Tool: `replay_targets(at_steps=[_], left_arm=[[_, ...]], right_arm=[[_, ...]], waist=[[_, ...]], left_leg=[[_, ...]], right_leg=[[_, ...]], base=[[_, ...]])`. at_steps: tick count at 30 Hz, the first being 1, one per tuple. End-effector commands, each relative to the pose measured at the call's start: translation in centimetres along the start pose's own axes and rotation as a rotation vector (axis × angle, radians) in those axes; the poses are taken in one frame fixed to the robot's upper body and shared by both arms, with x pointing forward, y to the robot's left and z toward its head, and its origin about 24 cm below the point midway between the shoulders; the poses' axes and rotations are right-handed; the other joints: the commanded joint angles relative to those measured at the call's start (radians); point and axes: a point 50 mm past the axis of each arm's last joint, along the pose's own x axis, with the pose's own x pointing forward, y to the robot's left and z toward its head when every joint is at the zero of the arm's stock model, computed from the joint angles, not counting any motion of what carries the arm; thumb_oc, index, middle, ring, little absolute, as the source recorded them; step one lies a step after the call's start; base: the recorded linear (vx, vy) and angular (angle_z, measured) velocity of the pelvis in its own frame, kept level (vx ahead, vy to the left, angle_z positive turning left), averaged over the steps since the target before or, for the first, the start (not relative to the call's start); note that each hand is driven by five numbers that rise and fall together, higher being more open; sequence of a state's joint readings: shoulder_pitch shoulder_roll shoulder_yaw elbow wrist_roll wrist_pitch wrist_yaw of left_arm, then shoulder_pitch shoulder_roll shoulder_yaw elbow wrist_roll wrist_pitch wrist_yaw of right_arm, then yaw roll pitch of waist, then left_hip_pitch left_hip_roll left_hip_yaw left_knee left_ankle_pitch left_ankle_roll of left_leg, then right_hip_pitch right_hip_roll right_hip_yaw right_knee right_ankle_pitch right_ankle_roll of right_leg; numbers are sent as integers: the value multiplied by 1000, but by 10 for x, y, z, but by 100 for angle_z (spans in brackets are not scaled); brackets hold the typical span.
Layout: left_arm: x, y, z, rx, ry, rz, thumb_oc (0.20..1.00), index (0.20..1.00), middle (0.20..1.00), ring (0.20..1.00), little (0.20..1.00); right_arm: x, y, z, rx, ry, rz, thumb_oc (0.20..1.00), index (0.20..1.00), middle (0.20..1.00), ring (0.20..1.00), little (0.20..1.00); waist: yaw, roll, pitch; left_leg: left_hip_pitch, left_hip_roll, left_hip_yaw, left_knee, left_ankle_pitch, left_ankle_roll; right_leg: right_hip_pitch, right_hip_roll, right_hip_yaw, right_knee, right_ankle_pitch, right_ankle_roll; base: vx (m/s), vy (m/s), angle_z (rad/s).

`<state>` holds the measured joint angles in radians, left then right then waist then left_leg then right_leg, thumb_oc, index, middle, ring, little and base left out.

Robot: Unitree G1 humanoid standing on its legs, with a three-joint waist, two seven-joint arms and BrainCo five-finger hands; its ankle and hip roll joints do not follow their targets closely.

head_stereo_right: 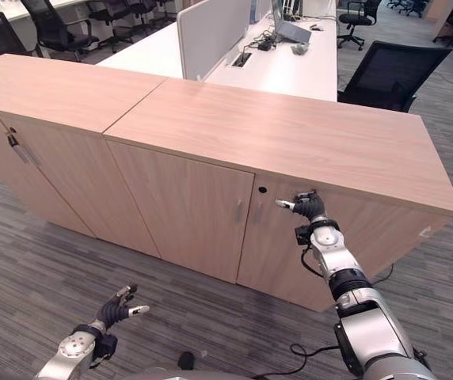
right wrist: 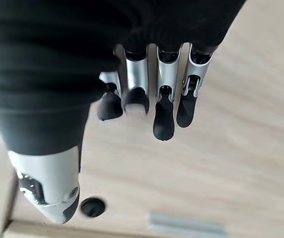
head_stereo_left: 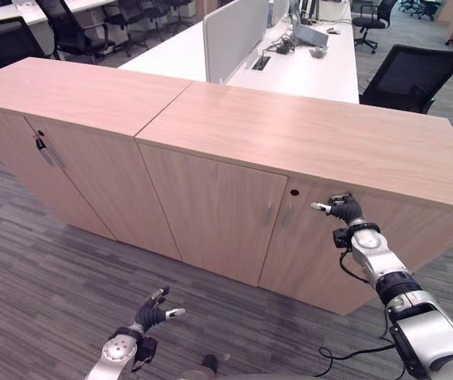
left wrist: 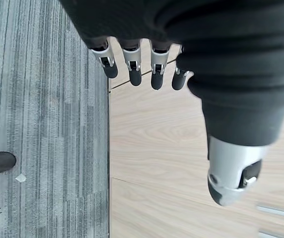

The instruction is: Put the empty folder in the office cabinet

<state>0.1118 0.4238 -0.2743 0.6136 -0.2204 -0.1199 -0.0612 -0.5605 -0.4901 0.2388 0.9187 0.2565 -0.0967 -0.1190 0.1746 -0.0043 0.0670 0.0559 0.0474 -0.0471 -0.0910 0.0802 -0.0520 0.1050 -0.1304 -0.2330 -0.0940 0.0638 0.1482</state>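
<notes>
Left eye view: relaxed right hand [head_stereo_left: 344, 209] at closed wooden cabinet [head_stereo_left: 211, 206]; grey carpet [head_stereo_left: 44, 277], left hand [head_stereo_left: 151, 313] relaxed

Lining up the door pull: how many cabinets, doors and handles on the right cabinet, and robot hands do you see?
Wooden cabinets: 2
Right cabinet doors: 2
Silver door handles: 2
Robot hands: 2
Total: 8

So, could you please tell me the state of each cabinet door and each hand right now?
Right cabinet doors: closed.
Left cabinet doors: closed.
Right hand: open, raised at the right cabinet's right door beside its handle, holding nothing.
Left hand: open, low over the carpet, empty.
</notes>
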Motion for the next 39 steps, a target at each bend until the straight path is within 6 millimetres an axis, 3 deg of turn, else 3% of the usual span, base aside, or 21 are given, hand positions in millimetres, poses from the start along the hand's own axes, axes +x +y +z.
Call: replay_targets(at_steps=[1,9,15,19,25,27,29,32,37,39], left_arm=[[7,0,22,38,-87,-32,1000,1000,1000,1000,1000],[3,2,14,5,-66,-1,1000,1000,1000,1000,1000],[0,3,9,-37,-57,35,1000,1000,1000,1000,1000],[-1,4,5,-60,-48,62,1000,1000,1000,1000,1000],[1,1,-3,-68,-5,72,1000,1000,1000,1000,1000],[2,1,-5,-70,3,70,1000,1000,1000,1000,1000],[5,1,-7,-69,28,72,1000,1000,1000,1000,1000],[9,4,-10,-45,65,77,1000,1000,1000,1000,1000],[12,8,-9,-53,79,91,1000,1000,1000,1000,1000],[15,14,-2,-50,55,106,1000,1000,1000,1000,1000]], right_arm=[[18,-30,56,39,-135,-112,1000,1000,1000,1000,1000],[13,2,43,-14,-125,-1,1000,1000,1000,1000,1000],[-16,31,11,93,-135,101,1000,1000,1000,1000,1000],[-49,35,-33,161,-69,114,1000,1000,1000,1000,1000],[-100,39,-117,164,210,85,1000,1000,1000,1000,1000],[-109,38,-128,160,257,83,1000,1000,1000,1000,1000],[-126,37,-157,126,387,75,1000,1000,1000,1000,1000],[-138,35,-179,101,507,69,1000,1000,1000,1000,1000],[-146,36,-195,86,605,65,1000,1000,1000,1000,1000],[-153,39,-205,75,675,79,1000,1000,1000,1000,1000]], waist=[[41,-46,-41],[28,-35,-40],[-10,-17,-32],[-43,-13,-28],[-101,-12,-28],[-112,-13,-29],[-136,-15,-25],[-158,-21,-15],[-176,-20,8],[-162,-14,17]], left_leg=[[16,3,51,4,-83,-48],[17,16,85,4,-76,-56],[24,20,111,4,-80,-56],[26,18,126,4,-86,-52],[34,13,147,4,-99,-44],[36,11,152,4,-102,-42],[35,4,161,4,-106,-36],[38,0,189,5,-112,-23],[43,11,224,12,-113,-12],[13,24,261,41,-104,-5]], right_leg=[[-2,-59,-49,45,-38,72],[1,-43,-58,23,-32,69],[-6,-43,-52,19,-27,70],[-15,-47,-44,21,-21,73],[-23,-54,-33,26,-19,78],[-27,-57,-28,30,-18,79],[-47,-67,-5,49,-17,83],[-93,-77,40,103,-15,85],[-148,-72,86,190,-25,85],[-123,-65,76,234,-70,65]], base=[[-14,-36,-1],[-14,-28,-9],[7,10,-11],[18,32,-16],[26,51,-18],[-2,45,-21],[-25,65,-30],[-40,51,-28],[-71,11,-35],[-146,-39,-32]])
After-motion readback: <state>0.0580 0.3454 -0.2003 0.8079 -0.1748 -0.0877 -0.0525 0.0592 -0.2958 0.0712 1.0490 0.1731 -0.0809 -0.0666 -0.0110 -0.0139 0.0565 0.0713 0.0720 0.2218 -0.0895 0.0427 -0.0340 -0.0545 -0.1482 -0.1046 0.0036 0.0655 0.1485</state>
